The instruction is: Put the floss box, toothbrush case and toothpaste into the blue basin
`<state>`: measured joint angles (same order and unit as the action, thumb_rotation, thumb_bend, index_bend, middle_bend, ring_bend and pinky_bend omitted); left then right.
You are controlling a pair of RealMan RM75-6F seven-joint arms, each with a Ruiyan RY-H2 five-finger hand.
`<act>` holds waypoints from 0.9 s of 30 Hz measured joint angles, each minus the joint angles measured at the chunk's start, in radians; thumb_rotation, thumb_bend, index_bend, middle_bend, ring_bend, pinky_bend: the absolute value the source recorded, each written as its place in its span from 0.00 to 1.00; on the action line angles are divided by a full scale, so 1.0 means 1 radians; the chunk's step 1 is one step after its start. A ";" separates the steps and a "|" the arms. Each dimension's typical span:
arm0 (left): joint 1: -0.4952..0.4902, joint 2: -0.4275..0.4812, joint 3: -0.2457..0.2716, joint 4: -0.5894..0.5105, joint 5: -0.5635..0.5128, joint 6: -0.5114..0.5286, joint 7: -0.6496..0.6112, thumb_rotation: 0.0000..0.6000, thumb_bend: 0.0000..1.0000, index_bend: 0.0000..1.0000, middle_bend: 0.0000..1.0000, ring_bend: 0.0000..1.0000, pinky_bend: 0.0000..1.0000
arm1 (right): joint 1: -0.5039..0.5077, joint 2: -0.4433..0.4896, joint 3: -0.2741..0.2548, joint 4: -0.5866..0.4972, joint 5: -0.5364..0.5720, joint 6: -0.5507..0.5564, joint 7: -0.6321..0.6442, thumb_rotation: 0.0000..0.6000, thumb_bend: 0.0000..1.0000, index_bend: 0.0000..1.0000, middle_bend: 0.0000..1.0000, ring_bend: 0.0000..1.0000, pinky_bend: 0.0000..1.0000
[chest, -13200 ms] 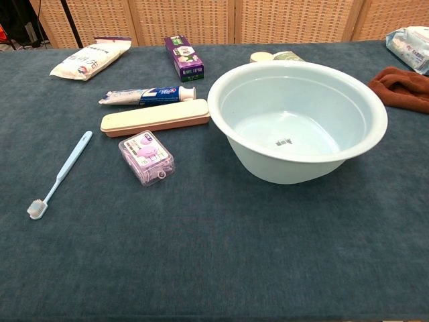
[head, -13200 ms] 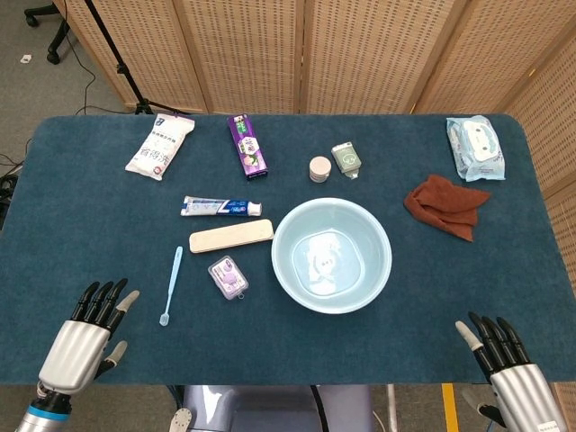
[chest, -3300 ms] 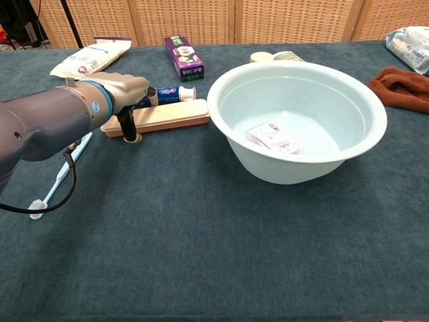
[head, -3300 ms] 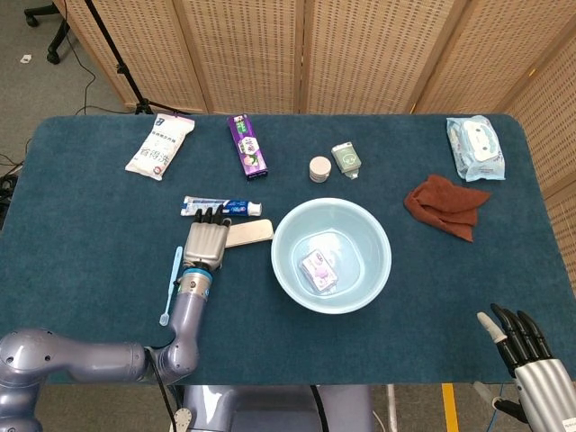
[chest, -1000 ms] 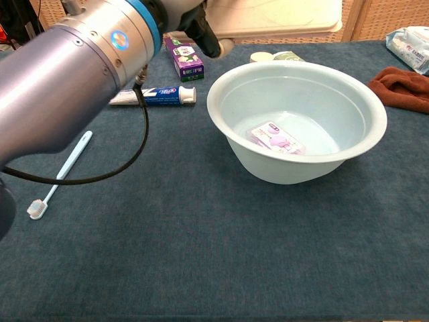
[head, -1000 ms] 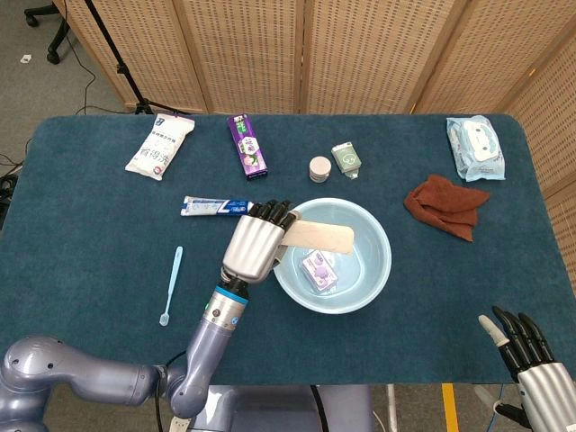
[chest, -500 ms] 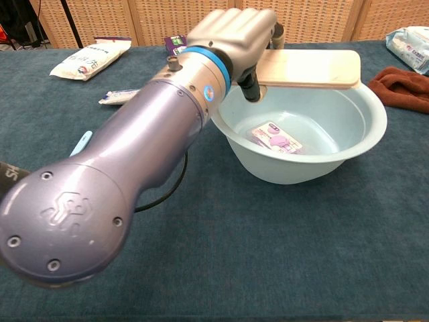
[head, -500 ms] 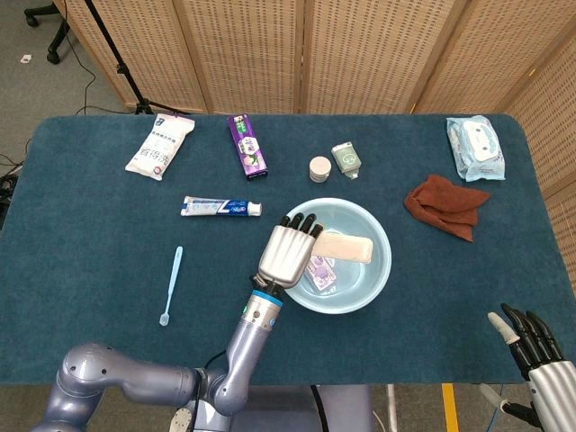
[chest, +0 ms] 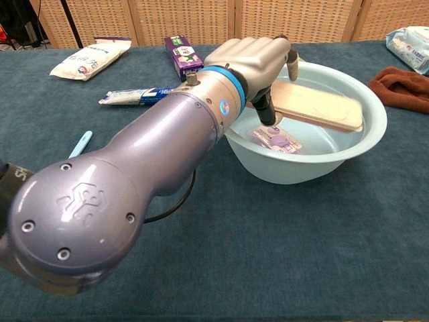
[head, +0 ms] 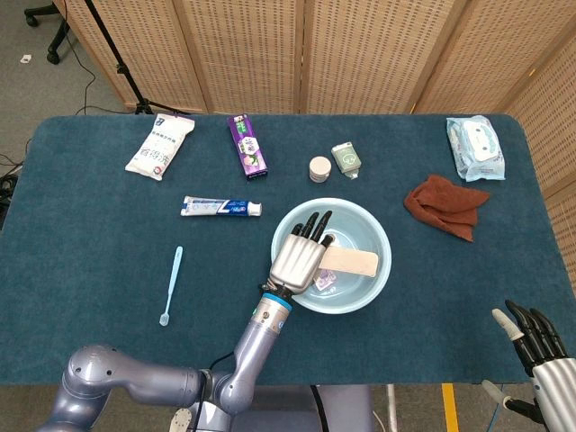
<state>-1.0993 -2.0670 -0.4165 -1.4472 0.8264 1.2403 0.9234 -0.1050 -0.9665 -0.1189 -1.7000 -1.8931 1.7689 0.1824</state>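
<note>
The light blue basin [head: 380, 232] [chest: 295, 169] stands mid-table. My left hand [head: 300, 251] [chest: 251, 57] reaches into it and holds one end of the beige toothbrush case [head: 352, 261] [chest: 315, 105], thumb under, fingers over. The case slopes down inside the basin, its far end near the right wall. The purple floss box [head: 325, 282] [chest: 277, 139] lies on the basin floor, partly hidden beneath hand and case. The toothpaste [head: 220, 207] [chest: 137, 96] lies on the cloth left of the basin. My right hand [head: 538, 339] hangs off the table's near right corner, fingers apart, holding nothing.
A blue toothbrush [head: 171, 283] [chest: 80, 142] lies near left. Along the back sit a white packet [head: 160, 147], a purple box [head: 247, 146], a small jar [head: 319, 168] and a green box [head: 346, 159]. At the right are a brown cloth [head: 445, 207] and a wipes pack [head: 475, 147].
My left hand has lowered the toothbrush case from above the rim down into the basin, and the case now tilts inside it. The right hand has barely moved.
</note>
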 measured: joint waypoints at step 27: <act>0.233 0.516 0.112 -0.526 -0.070 0.050 -0.023 1.00 0.28 0.00 0.00 0.00 0.11 | -0.001 -0.025 0.004 -0.006 0.005 -0.028 -0.076 1.00 0.13 0.00 0.00 0.00 0.00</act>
<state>-0.8658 -1.5511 -0.3048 -1.9732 0.7559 1.2898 0.9003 -0.1061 -0.9910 -0.1151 -1.7061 -1.8886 1.7411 0.1069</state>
